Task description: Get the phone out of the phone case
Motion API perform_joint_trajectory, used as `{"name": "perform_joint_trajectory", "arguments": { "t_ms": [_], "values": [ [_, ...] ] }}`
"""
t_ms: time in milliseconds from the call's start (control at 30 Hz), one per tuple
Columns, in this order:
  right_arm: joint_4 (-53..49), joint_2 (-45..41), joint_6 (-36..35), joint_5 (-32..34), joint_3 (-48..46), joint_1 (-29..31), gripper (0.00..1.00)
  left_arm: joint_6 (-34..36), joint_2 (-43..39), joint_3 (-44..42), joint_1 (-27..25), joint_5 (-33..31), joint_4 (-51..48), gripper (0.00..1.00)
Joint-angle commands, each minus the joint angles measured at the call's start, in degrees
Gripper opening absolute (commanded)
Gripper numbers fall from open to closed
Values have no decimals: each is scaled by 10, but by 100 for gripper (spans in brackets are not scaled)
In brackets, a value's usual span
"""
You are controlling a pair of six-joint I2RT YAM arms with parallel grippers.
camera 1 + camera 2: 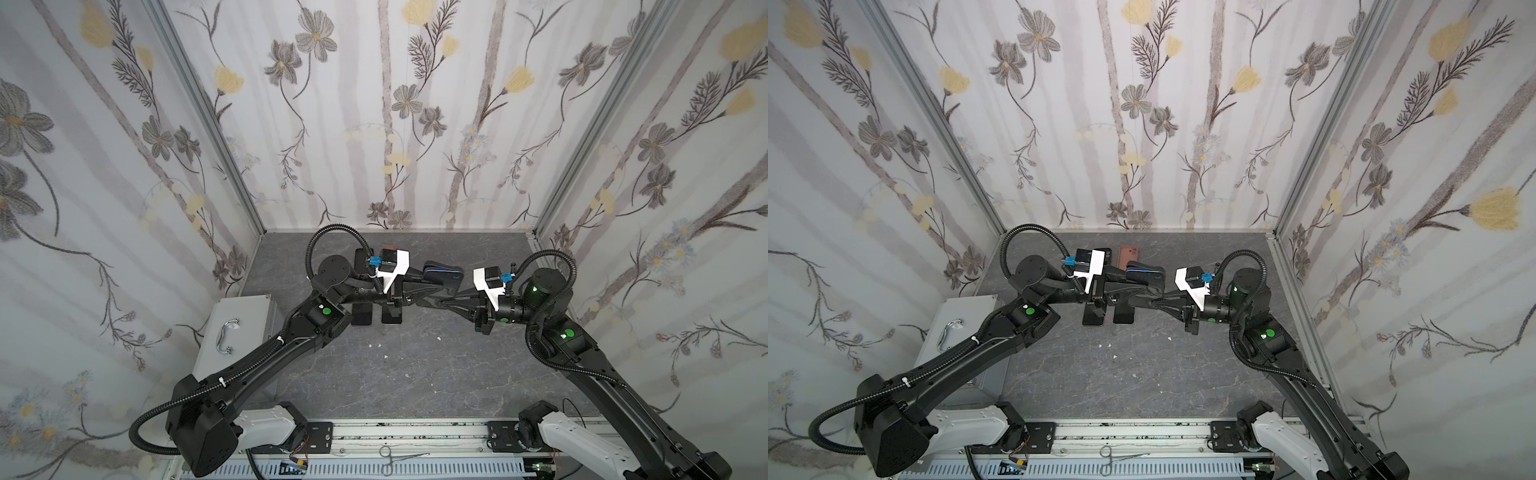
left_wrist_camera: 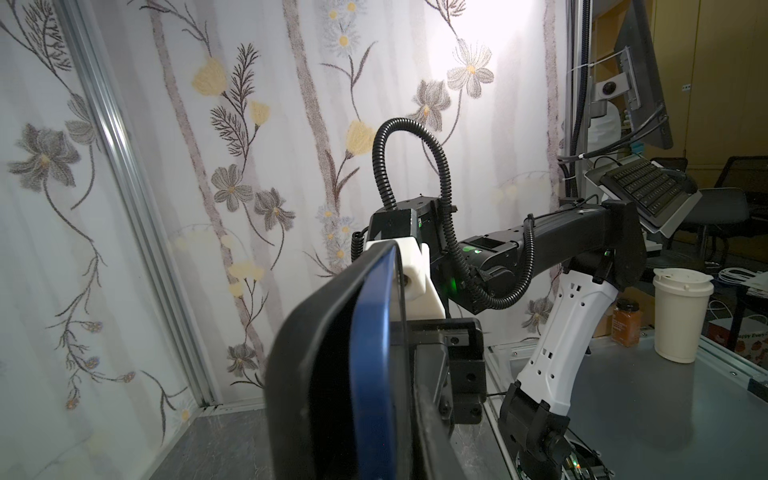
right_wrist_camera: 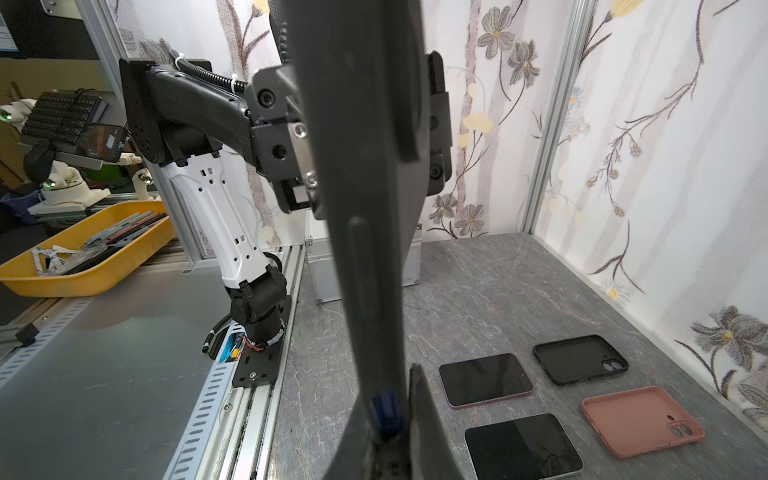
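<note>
The right claw [image 3: 390, 432] is pinched almost shut on one edge of the phone case [image 2: 307, 353], and a sliver of the blue phone [image 2: 372, 332] shows between its fingers. The left claw [image 1: 417, 297] is narrow too and grips the other end of the same case (only one finger shows in its wrist view, lying against the phone's glass; the other is hidden behind the case). The two claws meet nearly tip to tip at the centre of both top views. They hold the case on edge in the air above the grey tabletop [image 1: 415, 374].

The phone sits partly in the case. Its blue rim stands clear of the black shell along one side.

Just left of centre, under the left arm, two loose phones [image 3: 486, 380] [image 3: 523, 446] lie screen up side by side. An empty black case [image 3: 579, 359] and a pink case [image 3: 642, 422] lie just behind them. A metal box [image 1: 232, 328] with a handle sits at the lower left of the tabletop.
</note>
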Motion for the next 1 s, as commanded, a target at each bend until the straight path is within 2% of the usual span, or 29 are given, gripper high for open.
{"name": "perform_joint_trajectory", "arguments": {
  "t_ms": [0,100,200,233,300,333,400,500,567,667,833,967],
  "values": [
    [123,-7,23,31,5,-2,0,5,6,-8,-3,42,-75,9],
    [88,-7,0,48,8,-2,0,7,-10,-8,-2,36,-74,0],
    [45,-2,-24,61,15,-1,0,11,-13,-9,0,24,-74,0],
    [29,-1,-31,65,17,-1,4,13,-15,-11,1,18,-74,0],
    [4,-1,-46,75,19,-2,31,19,-19,-15,3,-3,-75,0],
    [-5,-3,-51,81,18,-2,40,24,-20,-18,4,-14,-76,0],
    [-17,-10,-58,98,17,-5,53,40,-23,-19,7,-38,-88,0],
    [-21,-27,-57,140,9,-10,62,105,-17,5,7,-86,-179,0],
    [-22,-38,-56,182,6,-15,64,145,-9,18,7,-115,-234,0],
    [-25,-43,-35,218,9,-28,64,178,-12,7,7,-154,-247,0],
    [-54,-30,-4,193,40,-49,64,228,-11,6,7,-194,-286,0],
    [-166,27,-29,148,117,-51,52,262,-5,13,0,-210,-322,0]
  ]
}}
